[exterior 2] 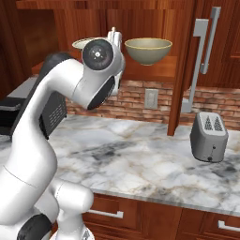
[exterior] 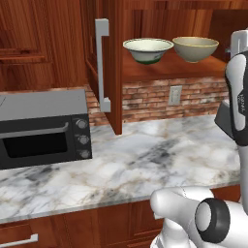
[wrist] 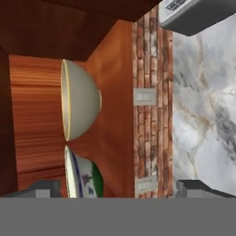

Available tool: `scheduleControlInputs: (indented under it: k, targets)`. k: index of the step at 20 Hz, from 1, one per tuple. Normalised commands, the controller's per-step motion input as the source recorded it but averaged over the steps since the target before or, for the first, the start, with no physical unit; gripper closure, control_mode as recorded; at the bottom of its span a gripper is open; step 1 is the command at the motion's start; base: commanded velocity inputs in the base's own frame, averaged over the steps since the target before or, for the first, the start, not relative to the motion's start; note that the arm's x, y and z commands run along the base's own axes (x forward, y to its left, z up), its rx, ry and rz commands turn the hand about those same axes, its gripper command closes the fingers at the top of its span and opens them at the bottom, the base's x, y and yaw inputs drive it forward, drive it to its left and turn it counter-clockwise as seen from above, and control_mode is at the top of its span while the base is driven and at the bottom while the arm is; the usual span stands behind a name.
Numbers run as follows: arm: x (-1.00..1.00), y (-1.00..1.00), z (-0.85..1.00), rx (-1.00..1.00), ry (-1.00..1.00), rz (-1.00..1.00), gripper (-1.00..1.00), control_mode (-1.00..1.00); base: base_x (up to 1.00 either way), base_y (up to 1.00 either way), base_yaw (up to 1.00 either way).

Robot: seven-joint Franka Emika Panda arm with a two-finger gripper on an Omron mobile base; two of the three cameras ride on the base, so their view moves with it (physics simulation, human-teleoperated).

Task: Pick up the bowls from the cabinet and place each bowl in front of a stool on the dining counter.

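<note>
- We are seeing the microwave (exterior: 43,128) sitting on the marble table (exterior: 145,160), well off to the gripper's left side.
- The cabinet (exterior: 114,63) door is standing open, its grey bar handle (exterior: 101,65) showing.
- The pale-green bowl (exterior: 147,50) is resting on the cabinet shelf (exterior: 169,70), ahead of the gripper.
- The tan bowl (exterior: 195,48) is sitting just beside it, also ahead of the gripper, apart from it.
- We are holding the gripper (wrist: 120,186) wide open with nothing between its fingertips (wrist: 44,188), aimed at the shelf.
- The toaster (exterior 2: 209,137) is standing on the table, below and to the gripper's right.
</note>
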Motion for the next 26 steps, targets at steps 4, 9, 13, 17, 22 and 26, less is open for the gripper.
scheduleControlInputs:
  k: [4, 9, 13, 17, 22, 26]
  targets:
    - [0.33, -0.03, 0.01, 0.02, 0.00, 0.13, -1.00, -1.00, 0.00, 0.00, 0.00]
    - [0.33, 0.00, 0.00, 0.03, 0.00, 0.04, -1.00, -1.00, 0.00, 0.00, 0.00]
    - [0.41, -0.02, 0.01, 0.04, 0.00, 0.01, -1.00, -1.00, 0.00, 0.00, 0.00]
    - [0.36, -0.21, 0.00, 0.00, 0.00, 0.00, -1.00, -1.00, 0.00, 0.00, 0.00]
    - [0.36, -0.21, 0.00, 0.00, 0.00, 0.00, -1.00, -1.00, 0.00, 0.00, 0.00]
    - [0.40, -0.04, 0.00, 0.00, 0.00, 0.00, -1.00, -1.00, 0.00, 0.00, 0.00]
